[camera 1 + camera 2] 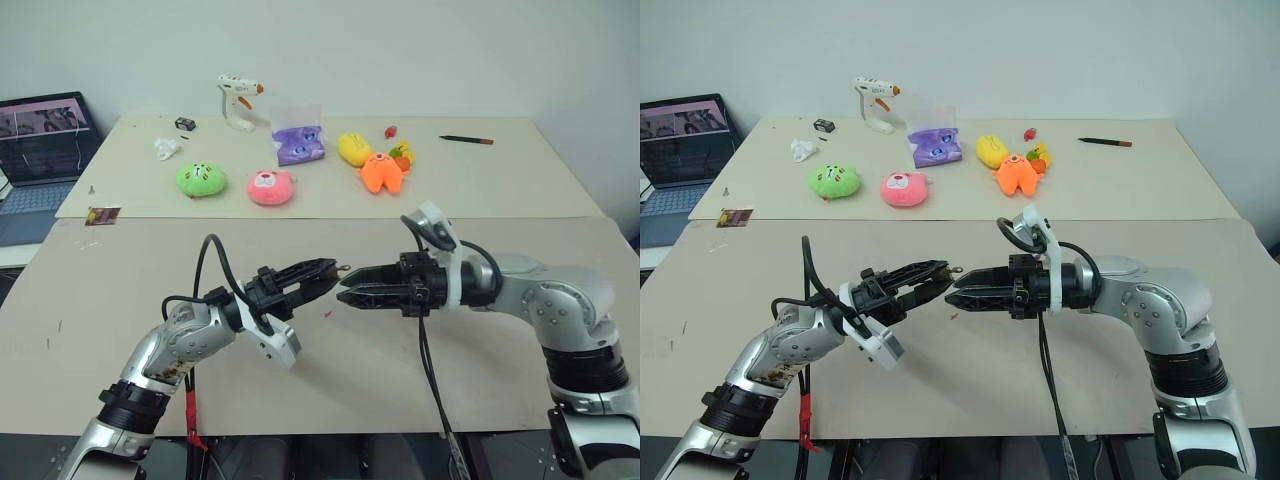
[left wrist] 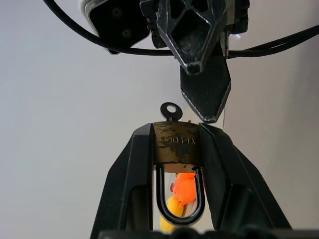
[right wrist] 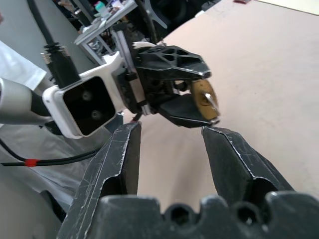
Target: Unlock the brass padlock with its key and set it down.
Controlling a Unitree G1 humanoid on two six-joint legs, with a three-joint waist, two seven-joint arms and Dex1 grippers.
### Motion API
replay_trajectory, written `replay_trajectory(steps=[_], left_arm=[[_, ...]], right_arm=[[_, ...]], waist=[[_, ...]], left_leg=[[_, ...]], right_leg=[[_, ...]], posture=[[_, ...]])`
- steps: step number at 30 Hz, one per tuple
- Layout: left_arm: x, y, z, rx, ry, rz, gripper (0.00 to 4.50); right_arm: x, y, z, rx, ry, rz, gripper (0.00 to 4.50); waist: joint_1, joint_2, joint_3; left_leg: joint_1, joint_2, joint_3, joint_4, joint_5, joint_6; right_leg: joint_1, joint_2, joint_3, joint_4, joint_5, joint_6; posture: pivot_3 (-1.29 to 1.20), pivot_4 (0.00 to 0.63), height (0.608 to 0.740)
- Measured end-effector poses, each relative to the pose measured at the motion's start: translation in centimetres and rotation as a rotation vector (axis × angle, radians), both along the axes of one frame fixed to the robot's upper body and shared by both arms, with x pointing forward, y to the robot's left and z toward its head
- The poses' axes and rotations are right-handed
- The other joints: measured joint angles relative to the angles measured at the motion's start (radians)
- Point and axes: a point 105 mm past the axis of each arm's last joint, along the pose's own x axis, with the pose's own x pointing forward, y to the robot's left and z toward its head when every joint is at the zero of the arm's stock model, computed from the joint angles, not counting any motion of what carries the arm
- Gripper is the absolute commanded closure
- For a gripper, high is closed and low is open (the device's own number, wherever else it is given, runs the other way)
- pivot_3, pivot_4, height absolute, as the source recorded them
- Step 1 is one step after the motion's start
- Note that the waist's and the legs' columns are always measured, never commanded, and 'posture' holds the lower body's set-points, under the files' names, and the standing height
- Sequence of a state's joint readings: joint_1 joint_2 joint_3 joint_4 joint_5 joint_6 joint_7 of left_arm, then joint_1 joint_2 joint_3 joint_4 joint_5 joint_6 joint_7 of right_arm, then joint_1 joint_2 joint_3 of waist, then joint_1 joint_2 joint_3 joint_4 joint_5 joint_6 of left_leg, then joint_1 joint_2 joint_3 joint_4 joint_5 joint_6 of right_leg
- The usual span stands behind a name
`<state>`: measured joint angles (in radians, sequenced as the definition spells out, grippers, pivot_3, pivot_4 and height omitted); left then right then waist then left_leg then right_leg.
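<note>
My left gripper (image 1: pixel 328 270) is shut on the brass padlock (image 2: pixel 175 144), held above the near table. The lock's body is clamped between the fingers and its dark shackle (image 2: pixel 179 201) points back toward the wrist. A small key (image 2: pixel 171 110) sticks out of the lock's outer end, its ring-shaped head showing. My right gripper (image 1: pixel 345 284) faces the left one tip to tip. It stands open just short of the key, with nothing between its fingers (image 3: pixel 124 154). In the right wrist view, the brass body (image 3: pixel 203 97) glints between the left gripper's fingers.
On the far table lie a green plush (image 1: pixel 201 180), a pink plush (image 1: pixel 270 187), an orange plush (image 1: pixel 381 172), a yellow toy (image 1: pixel 353 149), a purple bag (image 1: pixel 298 143), a glue gun (image 1: pixel 238 102) and a pen (image 1: pixel 466 139). A laptop (image 1: pixel 40 150) stands at the left.
</note>
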<state>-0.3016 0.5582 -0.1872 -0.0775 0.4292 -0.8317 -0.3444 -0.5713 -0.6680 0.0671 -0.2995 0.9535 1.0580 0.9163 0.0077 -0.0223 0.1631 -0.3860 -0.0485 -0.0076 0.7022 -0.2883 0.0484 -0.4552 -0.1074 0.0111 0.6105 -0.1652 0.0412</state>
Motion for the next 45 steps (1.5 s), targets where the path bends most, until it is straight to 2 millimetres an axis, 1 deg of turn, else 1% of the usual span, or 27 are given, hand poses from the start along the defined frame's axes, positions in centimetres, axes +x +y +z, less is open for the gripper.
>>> replay_trajectory(steps=[3,4,7,9,12,17,22,27,35,45], left_arm=[[0.0,0.0,0.0,-0.001,0.0,0.0,3.66],[0.0,0.0,0.0,-0.002,0.001,-0.001,3.66],[0.0,0.0,0.1,-0.004,0.002,-0.001,3.66],[0.0,0.1,0.1,-0.008,0.004,-0.002,3.66],[0.0,0.2,0.2,-0.014,0.007,-0.004,3.66],[0.0,0.3,0.2,-0.013,0.009,-0.004,3.66],[0.0,0.4,0.2,-0.007,0.014,-0.004,3.66],[-0.1,0.4,0.2,-0.004,0.017,-0.007,3.66],[-0.1,0.3,0.1,-0.003,0.019,-0.007,3.66],[0.0,0.3,0.1,-0.001,0.025,-0.006,3.66]], right_arm=[[0.6,-1.0,-0.9,-0.063,-0.021,-0.012,2.01],[1.2,-1.5,-1.3,-0.082,-0.033,-0.027,2.01],[2.0,-2.0,-1.9,-0.104,-0.048,-0.043,2.01],[2.5,-2.2,-2.0,-0.105,-0.061,-0.05,2.01],[3.0,-1.9,-1.4,-0.094,-0.092,-0.048,2.01],[3.0,-0.9,-0.3,-0.064,-0.127,-0.017,2.01],[2.9,-0.5,0.6,-0.06,-0.149,0.0,2.01],[2.4,-0.6,1.7,-0.014,-0.122,0.017,2.01],[1.7,0.1,1.9,0.001,-0.099,0.048,2.01],[1.9,0.9,1.7,0.023,-0.08,0.054,2.01]], waist=[[0.001,0.0,0.0],[0.002,0.0,0.0],[0.0,0.0,0.0],[-0.003,0.0,0.0],[-0.004,0.0,0.0],[-0.002,0.0,0.0],[0.0,0.0,0.0],[0.002,0.0,0.0],[0.001,0.0,0.0],[0.001,0.0,0.0]], left_leg=[[0.0,0.0,0.0,0.0,0.0,0.0],[0.0,0.0,0.0,0.0,0.0,0.0],[0.0,0.0,0.001,0.0,0.0,0.0],[0.0,0.0,0.001,0.0,0.0,0.0],[0.0,0.0,0.001,0.0,0.0,0.0],[0.0,0.0,0.0,0.0,0.0,0.0],[0.0,0.0,0.0,0.0,0.0,0.0],[0.0,0.0,0.0,0.0,0.0,0.0],[0.0,0.0,0.0,0.0,0.0,0.0],[0.0,0.0,0.0,0.0,0.0,0.0]], right_leg=[[0.0,0.0,0.0,0.0,0.0,0.0],[0.0,0.0,0.0,0.0,0.0,0.0],[0.0,0.0,0.0,0.0,0.0,0.0],[0.0,0.0,0.0,0.0,0.0,0.0],[0.0,0.0,0.0,0.0,0.0,0.0],[0.0,0.0,0.0,0.0,0.0,0.0],[0.0,0.0,0.0,0.0,0.0,0.0],[0.0,0.0,0.0,0.0,0.0,0.0],[0.0,-0.001,0.0,0.0,0.0,0.0],[-0.001,-0.001,0.0,0.0,0.0,0.0]], posture=[[0.0,0.15,0.739],[0.0,0.15,0.739],[0.0,0.15,0.739],[0.0,0.15,0.739],[0.0,0.15,0.739],[0.0,0.15,0.739],[0.0,0.15,0.739],[0.0,0.15,0.739],[0.0,0.15,0.739],[0.0,0.15,0.739]])
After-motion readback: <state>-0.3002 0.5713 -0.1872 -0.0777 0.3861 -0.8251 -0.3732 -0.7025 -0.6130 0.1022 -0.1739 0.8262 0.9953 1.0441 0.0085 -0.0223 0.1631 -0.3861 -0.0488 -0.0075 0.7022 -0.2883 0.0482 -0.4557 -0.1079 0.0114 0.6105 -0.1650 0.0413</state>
